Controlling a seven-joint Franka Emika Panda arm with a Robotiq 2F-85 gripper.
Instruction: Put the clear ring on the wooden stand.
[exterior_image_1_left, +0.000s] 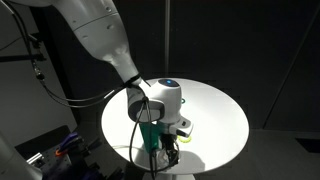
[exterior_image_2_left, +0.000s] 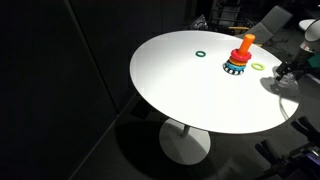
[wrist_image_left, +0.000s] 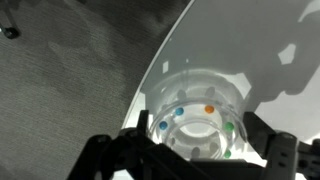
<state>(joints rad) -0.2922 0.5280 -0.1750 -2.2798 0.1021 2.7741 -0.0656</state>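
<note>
The clear ring, transparent with small coloured beads, sits between my gripper's two dark fingers in the wrist view, close to the table's edge. Both fingers touch its sides, so the gripper looks shut on it. Whether the ring is off the table, I cannot tell. The wooden stand, an orange peg on a dark round base, stands upright at the far right of the table. My gripper is to its right near the rim. In an exterior view the gripper is low at the table's near edge and the stand is hidden.
The round white table stands on a single pedestal over a dark floor. A dark green ring lies left of the stand. A yellow-green ring lies between the stand and my gripper; it also shows in an exterior view.
</note>
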